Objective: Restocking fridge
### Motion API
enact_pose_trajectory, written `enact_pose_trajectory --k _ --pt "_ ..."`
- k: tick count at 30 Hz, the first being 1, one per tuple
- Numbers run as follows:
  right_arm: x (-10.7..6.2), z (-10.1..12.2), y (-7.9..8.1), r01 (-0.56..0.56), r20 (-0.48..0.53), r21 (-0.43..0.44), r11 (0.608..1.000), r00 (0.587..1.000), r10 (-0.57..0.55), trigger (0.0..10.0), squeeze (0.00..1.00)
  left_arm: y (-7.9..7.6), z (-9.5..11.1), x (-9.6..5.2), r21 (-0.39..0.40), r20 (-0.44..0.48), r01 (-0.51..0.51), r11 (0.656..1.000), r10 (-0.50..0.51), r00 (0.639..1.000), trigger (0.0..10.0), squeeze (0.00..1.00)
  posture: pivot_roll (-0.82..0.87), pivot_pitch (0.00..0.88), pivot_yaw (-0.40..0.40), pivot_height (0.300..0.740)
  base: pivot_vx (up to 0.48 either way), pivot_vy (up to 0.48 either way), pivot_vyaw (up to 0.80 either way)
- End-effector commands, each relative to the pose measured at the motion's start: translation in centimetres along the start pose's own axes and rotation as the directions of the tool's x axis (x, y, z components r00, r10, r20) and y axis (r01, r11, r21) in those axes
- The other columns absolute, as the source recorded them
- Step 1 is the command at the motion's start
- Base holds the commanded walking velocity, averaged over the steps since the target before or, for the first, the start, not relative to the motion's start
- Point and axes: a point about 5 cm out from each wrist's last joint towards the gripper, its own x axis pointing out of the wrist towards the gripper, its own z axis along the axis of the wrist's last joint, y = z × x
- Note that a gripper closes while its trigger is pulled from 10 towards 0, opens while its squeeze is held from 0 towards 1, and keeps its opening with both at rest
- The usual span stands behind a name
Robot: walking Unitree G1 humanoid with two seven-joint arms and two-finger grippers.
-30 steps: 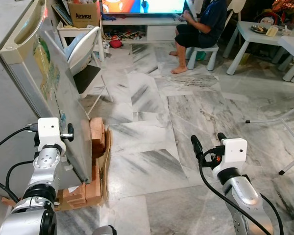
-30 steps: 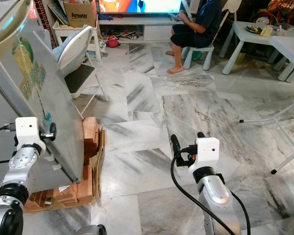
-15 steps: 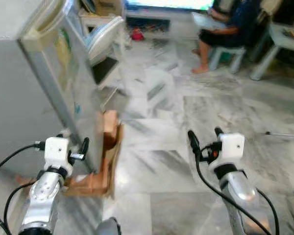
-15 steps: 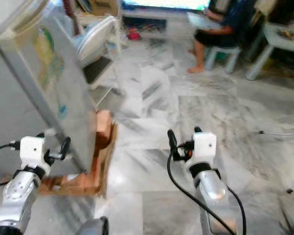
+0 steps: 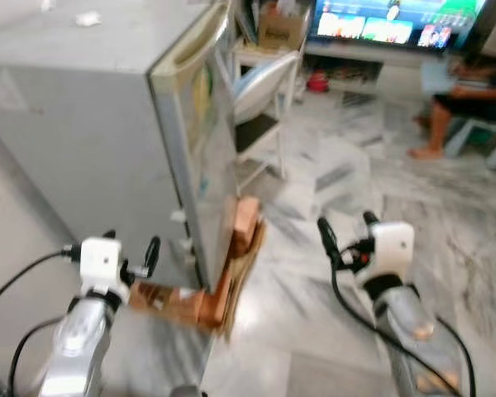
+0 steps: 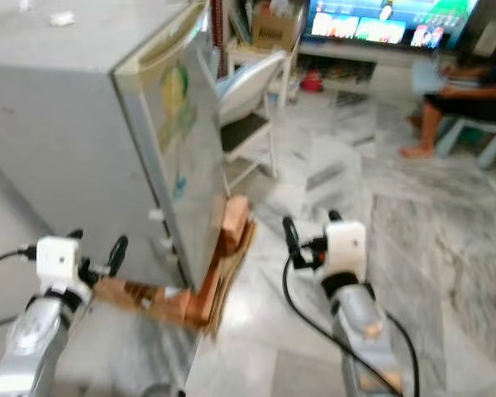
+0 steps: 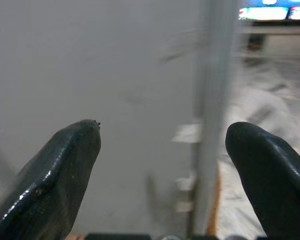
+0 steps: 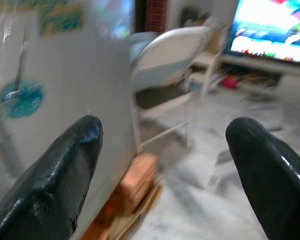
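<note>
The grey fridge (image 5: 91, 132) stands to my left, raised on bricks, and its door (image 5: 205, 149) with colourful stickers looks closed. My left gripper (image 5: 131, 246) is held out low beside the fridge's side wall, open, with nothing between its fingers. In the left wrist view the left gripper (image 7: 162, 130) looks at the fridge side and the door's edge (image 7: 212, 100). Over the marble floor, to the right of the fridge door, my right gripper (image 5: 347, 230) is open and holds nothing. In the right wrist view the right gripper (image 8: 162, 125) faces past the stickered door (image 8: 50, 85), toward the white chair and the floor.
Bricks and cardboard (image 5: 231, 265) stick out under the fridge's front corner. A white folding chair (image 5: 264, 83) stands just beyond the door. Farther back are a TV (image 5: 397, 21), a cardboard box (image 5: 279, 29) and a seated person (image 5: 471, 91). Marble floor (image 5: 446, 215) spreads to the right.
The whole picture has shifted: the camera has pulled back and swung, so the fridge's top and side now show. Both grippers keep the same open pose. The frames are blurred.
</note>
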Motion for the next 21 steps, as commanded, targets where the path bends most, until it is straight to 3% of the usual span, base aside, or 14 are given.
enact_pose_trajectory --k 1,12,21 --pt "0.0 0.3 -0.3 0.011 0.011 -0.009 1.000 1.000 -0.011 10.0 0.00 -0.1 -0.1 0.0 -0.010 -0.015 0.008 1.000 -0.008 1.000 10.0 0.00 0.01 0.028 -0.032 0.740 0.000 0.000 0.41" --pt "0.0 -0.3 -0.4 0.031 -0.010 -0.004 1.000 0.999 -0.031 10.0 0.00 -1.7 -0.7 0.6 -0.048 -0.078 0.151 0.987 -0.154 0.985 10.0 0.00 0.00 0.022 -0.036 0.740 0.000 0.000 0.00" --pt "0.0 -0.5 -0.4 0.045 -0.021 0.002 0.999 0.999 -0.045 10.0 0.00 -2.0 -0.6 0.8 -0.059 -0.065 0.164 0.985 -0.168 0.984 10.0 0.00 -0.01 0.013 -0.033 0.740 0.000 0.000 -0.57"
